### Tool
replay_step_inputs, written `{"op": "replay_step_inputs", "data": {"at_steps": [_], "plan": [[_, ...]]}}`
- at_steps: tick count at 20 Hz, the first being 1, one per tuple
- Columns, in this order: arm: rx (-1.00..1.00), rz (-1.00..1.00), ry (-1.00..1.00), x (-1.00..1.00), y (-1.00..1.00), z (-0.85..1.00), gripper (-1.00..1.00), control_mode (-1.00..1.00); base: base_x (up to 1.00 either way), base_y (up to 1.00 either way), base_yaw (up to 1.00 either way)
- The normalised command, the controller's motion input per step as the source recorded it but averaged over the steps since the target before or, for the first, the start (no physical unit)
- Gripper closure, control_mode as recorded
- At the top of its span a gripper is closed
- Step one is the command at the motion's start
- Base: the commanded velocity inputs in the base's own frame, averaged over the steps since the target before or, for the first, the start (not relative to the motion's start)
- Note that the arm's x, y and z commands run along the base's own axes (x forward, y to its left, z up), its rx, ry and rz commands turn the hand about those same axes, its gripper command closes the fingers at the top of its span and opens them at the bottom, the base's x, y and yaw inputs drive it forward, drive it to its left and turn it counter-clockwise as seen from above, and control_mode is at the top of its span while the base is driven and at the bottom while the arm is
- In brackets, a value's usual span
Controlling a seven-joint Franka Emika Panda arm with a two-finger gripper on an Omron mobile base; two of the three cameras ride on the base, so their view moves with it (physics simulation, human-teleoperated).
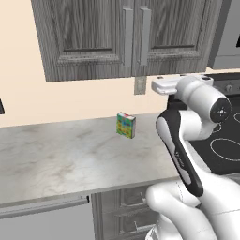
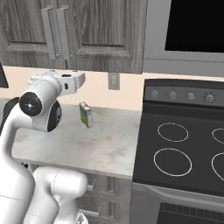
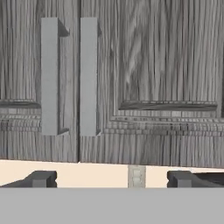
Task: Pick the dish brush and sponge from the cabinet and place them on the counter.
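Note:
The cabinet point(image 1: 93, 37) point(image 2: 87, 30) hangs above the counter point(image 1: 56, 154) point(image 2: 100, 140) with both doors closed, so the dish brush and sponge are hidden. In the hand view the cabinet point(image 3: 153, 65) is straight ahead, its two grey bar handles point(image 3: 49, 74) point(image 3: 88, 74) at upper left. My gripper point(image 3: 111, 179) is open with nothing between its fingers. It is raised over the counter, level with the wall strip just under the doors and some way short of them.
A multicoloured green-yellow box point(image 1: 126, 124) point(image 2: 85, 114) stands on the counter near the wall. A wall outlet point(image 1: 139, 85) point(image 3: 136, 177) sits under the cabinet. The black stovetop point(image 2: 183, 148) lies to the right, with a dark microwave point(image 2: 197, 26) above it. Drawers point(image 1: 122, 211) are below the counter.

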Motion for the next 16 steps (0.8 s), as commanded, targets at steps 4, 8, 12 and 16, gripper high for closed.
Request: {"op": "replay_step_inputs", "data": {"at_steps": [4,8,12,16], "plan": [[0.0,0.03,-0.09,0.0,0.12,0.15,-1.0,-1.0,0.0,0.0,0.0],[0.0,0.02,-0.07,0.05,0.09,0.08,-1.0,-1.0,0.0,0.0,0.0],[0.0,0.02,-0.1,0.08,0.06,0.11,-1.0,-1.0,0.0,0.0,0.0],[0.0,0.01,-0.13,0.1,0.01,0.12,-1.0,-1.0,0.0,0.0,0.0]]}}
